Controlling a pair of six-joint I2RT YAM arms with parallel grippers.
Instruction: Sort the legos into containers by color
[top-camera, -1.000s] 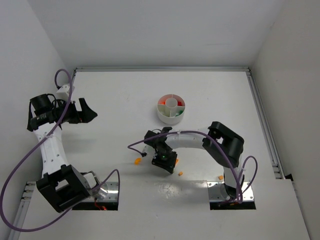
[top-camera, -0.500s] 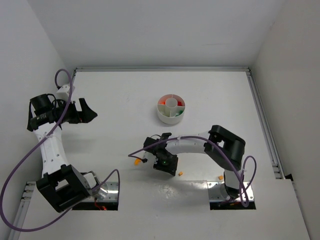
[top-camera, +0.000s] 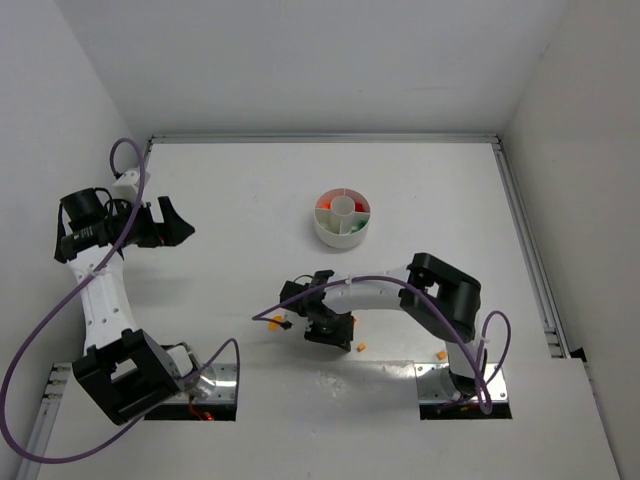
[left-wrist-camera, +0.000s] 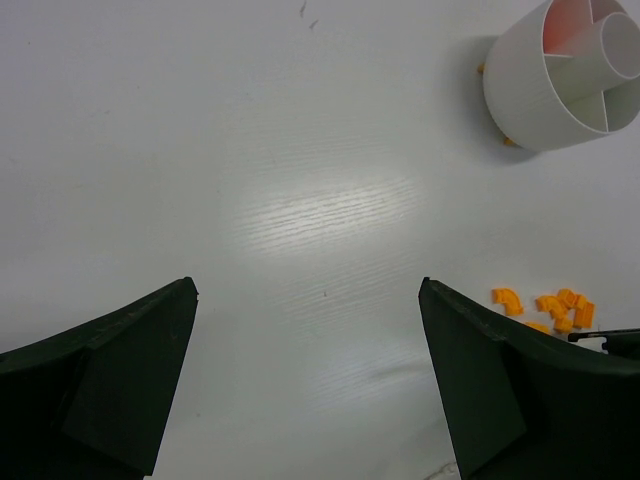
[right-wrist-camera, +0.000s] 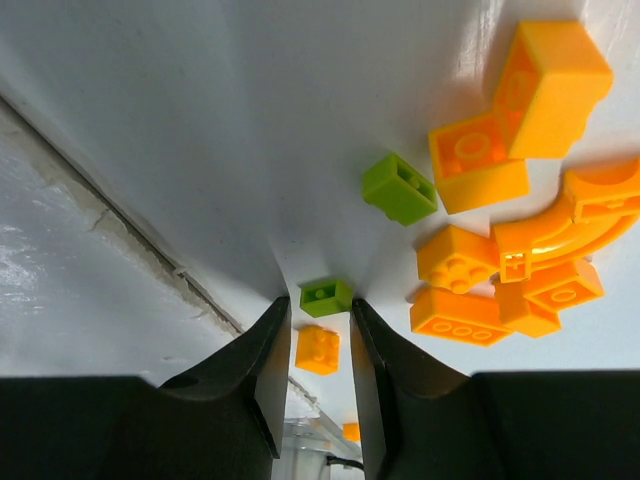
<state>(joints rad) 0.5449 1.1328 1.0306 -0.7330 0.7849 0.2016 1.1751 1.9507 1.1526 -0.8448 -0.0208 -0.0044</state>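
Right hand (right-wrist-camera: 319, 303) nearly pressed together around green lego (right-wrist-camera: 326, 296) on the bench (right-wrist-camera: 200, 120), dead between its fingertips, orange pile (right-wrist-camera: 500, 250) beside. Can't tell if it's pinched. Left hand (left-wrist-camera: 308, 285) spread, well apart.

No writing, label, brand or number can be read anywhere: not on the legos (right-wrist-camera: 478, 165), dish (top-camera: 343, 236) or bench (top-camera: 230, 200).

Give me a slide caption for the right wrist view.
Right jaws bracket a small green lego, with orange legos clustered beside it.
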